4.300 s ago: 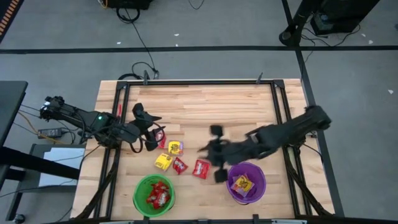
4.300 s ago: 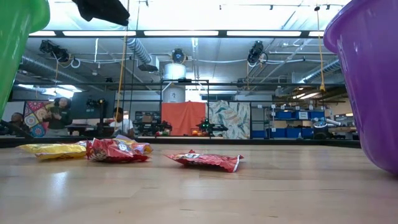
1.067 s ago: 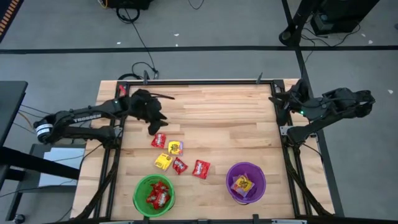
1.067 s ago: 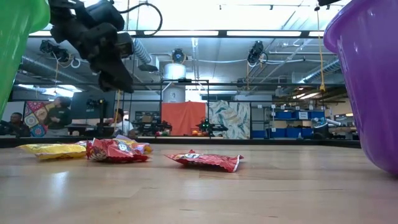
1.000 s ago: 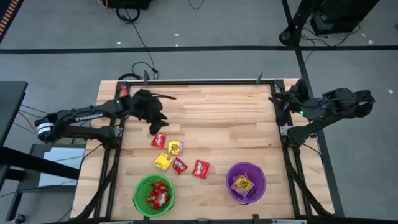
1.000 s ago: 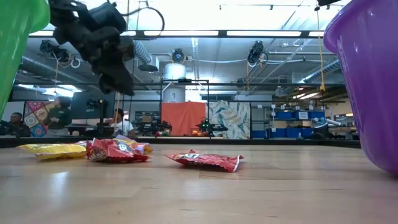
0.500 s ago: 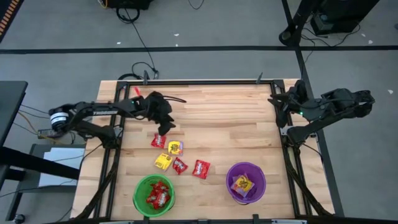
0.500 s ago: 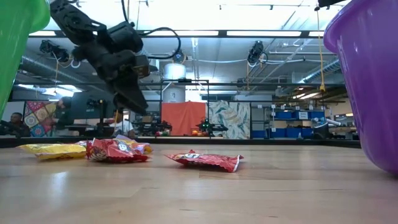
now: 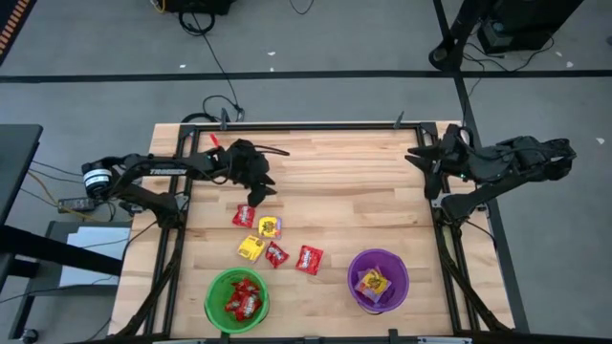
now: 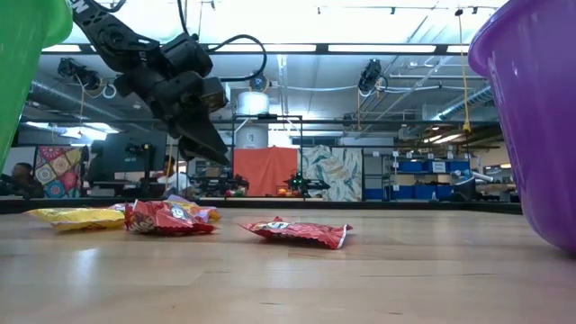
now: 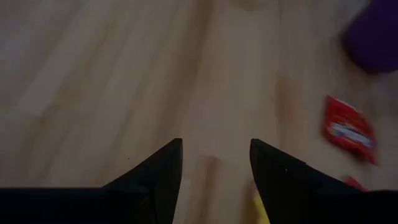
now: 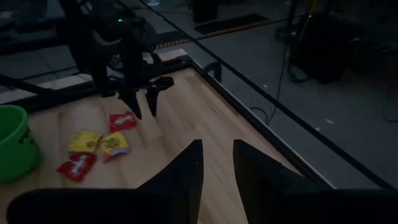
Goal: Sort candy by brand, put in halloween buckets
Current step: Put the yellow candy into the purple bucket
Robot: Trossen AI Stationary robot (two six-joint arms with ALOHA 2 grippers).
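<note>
L gripper (image 9: 256,194), dark two-finger tool w/ fingers apart & empty, hangs just above the far end of the loose candy cluster; nearest piece is the small red shiny wrapped packet (image 9: 245,216), just bucket-side of its tips. Bright green round plastic pail (image 9: 236,298) sits beyond the cluster, purple round plastic pail (image 9: 379,279) well off to its side. R gripper (image 9: 421,159), fingers slightly apart, waits well away at the wooden table (image 9: 354,182) edge. L arm is clearly nearer; open wood all round.

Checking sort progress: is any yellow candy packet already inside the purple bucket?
Yes, the high view shows a yellow packet lying inside the purple bucket.
</note>
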